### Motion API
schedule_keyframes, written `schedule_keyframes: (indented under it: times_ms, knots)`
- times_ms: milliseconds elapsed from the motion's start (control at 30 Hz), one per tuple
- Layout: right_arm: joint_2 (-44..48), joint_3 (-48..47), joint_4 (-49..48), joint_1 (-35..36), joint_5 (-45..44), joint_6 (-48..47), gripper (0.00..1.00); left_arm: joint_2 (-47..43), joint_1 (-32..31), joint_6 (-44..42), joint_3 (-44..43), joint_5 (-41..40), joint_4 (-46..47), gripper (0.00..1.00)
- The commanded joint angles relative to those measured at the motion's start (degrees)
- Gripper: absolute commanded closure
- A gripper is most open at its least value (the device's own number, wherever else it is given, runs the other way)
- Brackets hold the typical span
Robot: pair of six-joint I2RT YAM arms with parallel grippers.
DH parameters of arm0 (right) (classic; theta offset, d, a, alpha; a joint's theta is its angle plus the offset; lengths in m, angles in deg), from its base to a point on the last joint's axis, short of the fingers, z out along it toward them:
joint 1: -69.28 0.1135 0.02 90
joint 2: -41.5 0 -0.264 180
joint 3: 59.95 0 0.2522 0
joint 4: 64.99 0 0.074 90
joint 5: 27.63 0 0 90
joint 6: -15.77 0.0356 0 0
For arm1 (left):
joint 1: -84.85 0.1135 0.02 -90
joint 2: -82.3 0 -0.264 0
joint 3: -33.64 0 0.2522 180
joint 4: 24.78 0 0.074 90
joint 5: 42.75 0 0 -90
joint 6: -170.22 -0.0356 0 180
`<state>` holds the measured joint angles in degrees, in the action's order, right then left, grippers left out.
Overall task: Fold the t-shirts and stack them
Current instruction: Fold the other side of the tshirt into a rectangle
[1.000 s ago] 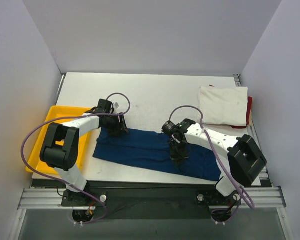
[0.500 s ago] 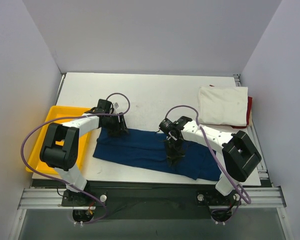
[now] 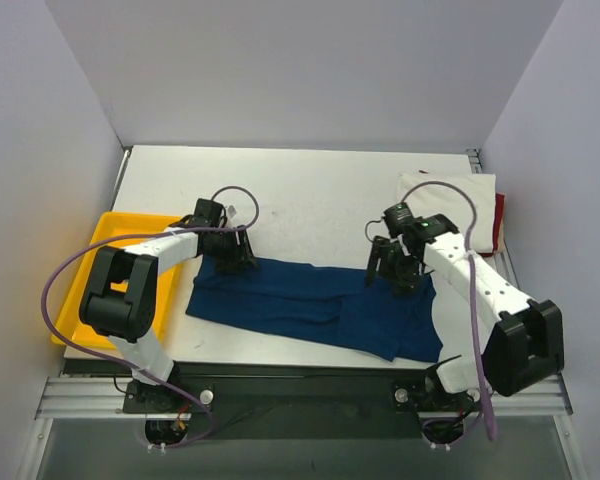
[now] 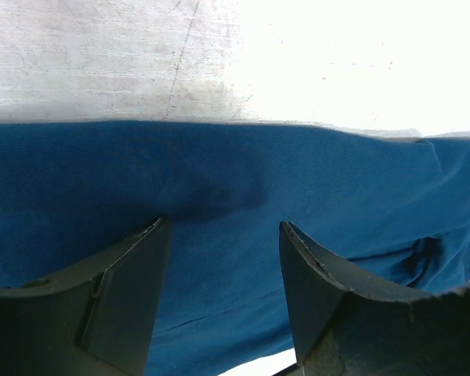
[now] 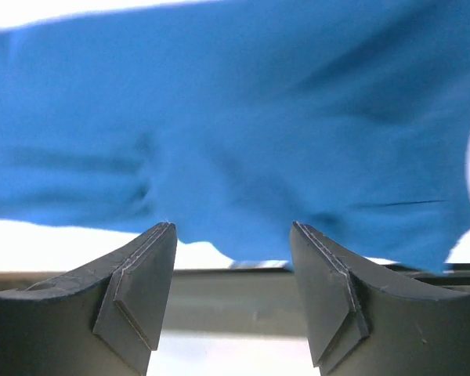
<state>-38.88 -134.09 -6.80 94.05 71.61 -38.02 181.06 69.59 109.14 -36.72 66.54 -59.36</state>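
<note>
1. Navy shirt (image 3: 300, 305): a long band across the near half of the table (image 3: 310, 190), its right end slanting nearest to my bases. Judged folded lengthwise, awaiting the crosswise fold. No print shows; whether it faces down or is folded inside, I cannot tell

2. My right pincer (image 3: 392, 272): fingers parted, nothing between them, over the band's far edge near its right end. From its own camera (image 5: 233, 227) the cloth below is blurred, and the tips do not touch it. Judged placed to take that end

3. My left pincer (image 3: 235, 262): at the band's far left corner, fingers apart and lowered onto the cloth (image 4: 223, 227), with a dark dimple beside one tip. Judged to be pinning the corner, not pinching it

4. Tray (image 3: 120, 222): yellow, left of the shirt; my left arm covers much of it

5. Cream shirt (image 3: 445, 210): folded, far right corner, start of the stack

6. Red shirt (image 3: 499, 215): beneath the cream one, showing only as a strip at the right edge
</note>
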Motion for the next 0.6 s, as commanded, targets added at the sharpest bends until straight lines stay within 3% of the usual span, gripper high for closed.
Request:
schedule_keyframes:
  times_ms: [0, 100, 267, 567]
  knots:
    - [2.5, 1.7, 4.4, -7.3, -8.9, -1.2, 0.40, 0.0, 0.4, 1.1, 0.0, -3.4, -1.1, 0.32]
    - [2.0, 1.4, 3.3, -14.5, -13.2, -4.2, 0.39, 1.1, 0.5, 2.0, -2.4, -4.6, -2.6, 0.32]
    - [-1.1, -0.2, 0.1, -24.0, -12.2, -8.2, 0.39, 2.7, 0.5, 3.4, -5.4, -5.5, -3.3, 0.32]
    - [-8.0, 1.9, -6.2, -28.8, -7.0, -9.4, 0.40, 4.8, 0.5, 4.8, -7.9, -6.5, -4.2, 0.32]
